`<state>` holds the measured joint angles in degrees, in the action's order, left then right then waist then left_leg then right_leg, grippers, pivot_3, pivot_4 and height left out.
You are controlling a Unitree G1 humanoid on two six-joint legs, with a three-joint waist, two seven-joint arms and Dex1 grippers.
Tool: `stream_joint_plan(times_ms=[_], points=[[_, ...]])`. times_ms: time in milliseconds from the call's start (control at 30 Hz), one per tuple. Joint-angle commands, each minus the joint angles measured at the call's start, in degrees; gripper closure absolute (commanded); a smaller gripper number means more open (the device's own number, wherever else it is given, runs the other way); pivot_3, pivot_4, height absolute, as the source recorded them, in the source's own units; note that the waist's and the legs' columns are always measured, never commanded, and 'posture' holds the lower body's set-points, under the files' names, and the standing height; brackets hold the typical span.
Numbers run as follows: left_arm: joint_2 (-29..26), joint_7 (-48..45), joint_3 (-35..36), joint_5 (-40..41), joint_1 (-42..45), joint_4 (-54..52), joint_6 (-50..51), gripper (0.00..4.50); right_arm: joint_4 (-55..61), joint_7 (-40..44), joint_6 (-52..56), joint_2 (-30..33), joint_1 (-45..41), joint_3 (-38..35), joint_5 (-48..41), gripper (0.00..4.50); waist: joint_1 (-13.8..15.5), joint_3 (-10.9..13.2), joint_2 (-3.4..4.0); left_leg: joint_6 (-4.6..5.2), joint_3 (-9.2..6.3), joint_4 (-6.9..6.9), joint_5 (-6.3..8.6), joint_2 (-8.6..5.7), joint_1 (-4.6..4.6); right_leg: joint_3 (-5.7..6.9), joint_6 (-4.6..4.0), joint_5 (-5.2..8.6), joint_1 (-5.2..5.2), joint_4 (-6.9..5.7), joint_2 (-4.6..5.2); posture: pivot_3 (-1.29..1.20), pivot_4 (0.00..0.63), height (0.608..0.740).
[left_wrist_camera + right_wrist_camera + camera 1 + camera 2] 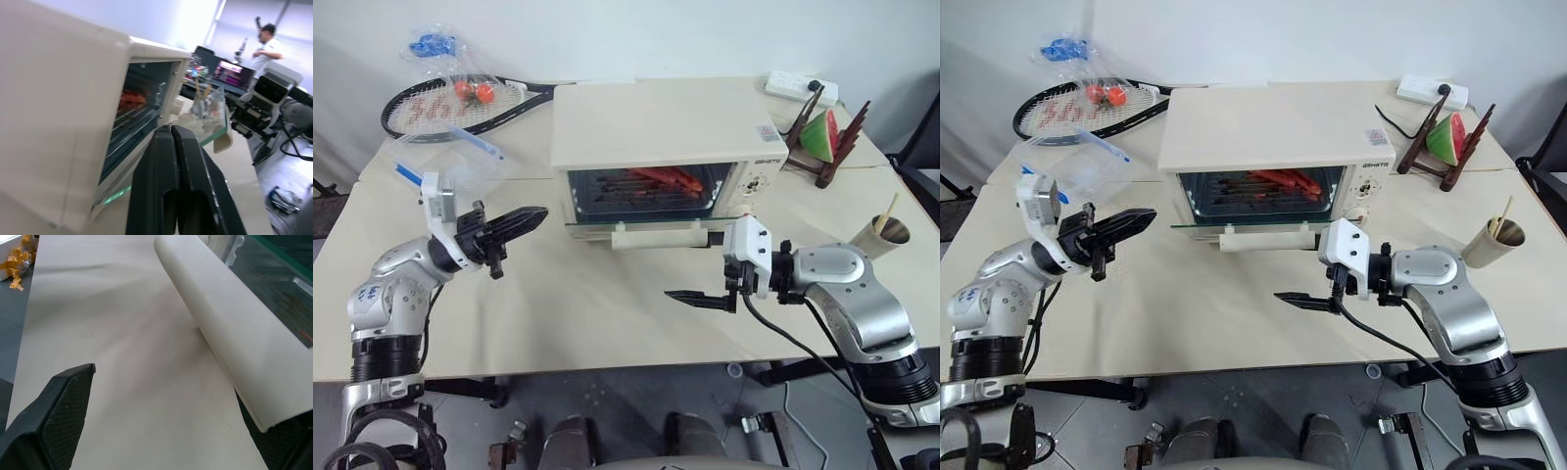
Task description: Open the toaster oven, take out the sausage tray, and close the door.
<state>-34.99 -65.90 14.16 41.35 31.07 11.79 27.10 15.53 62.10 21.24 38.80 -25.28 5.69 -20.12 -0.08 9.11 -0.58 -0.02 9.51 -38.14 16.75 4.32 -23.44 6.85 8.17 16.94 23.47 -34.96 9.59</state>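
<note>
The toaster oven [656, 132] sits at the far middle of the counter [587, 313], its door [651, 227] only partly open, tilted toward the near side, the cream bar handle [656, 238] at its near edge. Inside, the sausage tray [641, 188] is hard to make out behind the rack wires: red sausages [664, 177] show through the opening, but the tray's metal edge cannot be told apart from the rack. The left claw [536, 215] hovers off the oven's left side, just left of the opening and apart from it, fingers pressed together and holding nothing. The right claw [1304, 301] hangs near the handle's right end, on the near side of the door, spread wide with nothing gripped between its fingers; one finger reaches behind the handle's end. The left wrist view shows the oven's side wall and the glass edge-on, plus a person [266, 46] far off beyond the counter. The right wrist view shows the handle from close by, one black fingertip [68, 401] to one side of it and the other cut off under its end. A racket [460, 103], a clear plastic box [455, 162], a watermelon slice [820, 135] and a cup [881, 235] lie around the oven.
</note>
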Motion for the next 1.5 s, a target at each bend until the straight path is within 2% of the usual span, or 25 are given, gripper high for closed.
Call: stream_joint_plan(times_ms=[33,167,333,567,733,900,1067,1233,1400,1500], points=[[0.9,-1.7,-1.9,-2.7,3.5,4.0,-3.0,4.47,2.7,-0.8,-0.5,0.1,0.6,-0.3,-0.2,0.0,0.0,0.0,-0.03,0.0,0.0,-0.02,0.0,0.0,0.0,0.0,0.0,0.0,0.0,0.01,0.0,0.0,0.15,0.74],[1.3,-6.0,-7.8,-6.5,6.7,7.3,-2.3,4.47,4.4,-2.1,0.8,0.9,2.1,-0.6,-0.4,0.0,0.0,0.0,-0.07,0.01,0.03,-0.02,0.01,0.0,-0.01,0.0,0.0,0.0,0.0,0.02,0.0,0.0,0.15,0.74],[1.6,-9.5,-11.6,-10.2,9.9,11.5,-3.5,4.47,5.9,-3.1,2.9,2.9,5.1,-1.4,-0.3,0.0,0.0,0.0,-0.1,0.01,0.04,-0.03,0.01,0.0,-0.01,0.0,0.0,0.0,0.0,0.03,0.0,0.0,0.15,0.74],[2.9,-12.5,-12.9,-12.9,13.0,15.8,-5.9,4.47,6.0,-4.5,4.6,5.9,7.8,-1.3,1.3,0.0,0.0,0.1,-0.17,0.04,0.04,-0.07,0.02,0.0,-0.02,0.0,0.0,0.0,0.0,0.02,0.0,0.0,0.15,0.74],[3.2,-14.6,-14.3,-15.1,14.3,17.8,-7.1,4.47,7.5,-0.9,9.3,14.7,11.5,-0.5,2.6,0.0,0.3,0.1,-0.22,0.07,0.04,-0.11,0.05,-0.01,-0.04,-0.01,0.0,0.0,-0.01,0.03,0.0,0.0,0.15,0.74],[3.2,-16.0,-15.9,-17.6,15.0,19.1,-8.0,4.47,12.0,2.3,14.1,19.9,15.1,-4.7,-2.7,0.0,0.2,0.1,-0.27,0.09,0.04,-0.13,0.06,0.01,-0.03,-0.01,0.0,0.0,0.0,0.02,0.0,0.0,0.15,0.74],[3.1,-16.7,-18.6,-21.4,15.2,19.9,-9.8,4.47,16.0,5.2,16.9,23.6,19.2,-12.3,-8.5,0.0,0.3,0.2,-0.37,0.09,0.04,-0.16,0.08,0.01,-0.04,-0.01,0.0,0.0,-0.02,0.05,0.0,0.0,0.15,0.74],[2.3,-17.0,-22.7,-26.7,14.8,19.0,-12.5,4.47,17.9,2.5,21.7,22.9,13.3,-20.5,-17.0,0.0,0.5,0.2,-0.4,0.09,0.03,-0.25,0.11,0.02,-0.06,-0.03,-0.01,0.0,-0.01,0.02,0.0,0.0,0.15,0.74],[1.5,-17.2,-25.0,-30.2,14.6,19.1,-15.7,4.47,18.5,-4.5,21.9,19.5,3.8,-15.0,-15.8,0.0,0.3,0.2,-0.44,0.04,0.03,-0.36,0.18,0.12,-0.06,0.01,-0.1,0.05,0.01,-0.06,-0.01,0.0,0.15,0.74],[1.1,-17.5,-25.7,-31.9,13.7,19.3,-19.8,4.47,18.4,-10.6,22.7,15.3,-2.7,-7.5,-11.3,0.0,0.1,0.2,-0.43,0.07,0.05,-0.5,0.26,0.14,-0.08,0.01,-0.11,0.05,0.02,-0.13,0.0,0.0,0.15,0.74]])
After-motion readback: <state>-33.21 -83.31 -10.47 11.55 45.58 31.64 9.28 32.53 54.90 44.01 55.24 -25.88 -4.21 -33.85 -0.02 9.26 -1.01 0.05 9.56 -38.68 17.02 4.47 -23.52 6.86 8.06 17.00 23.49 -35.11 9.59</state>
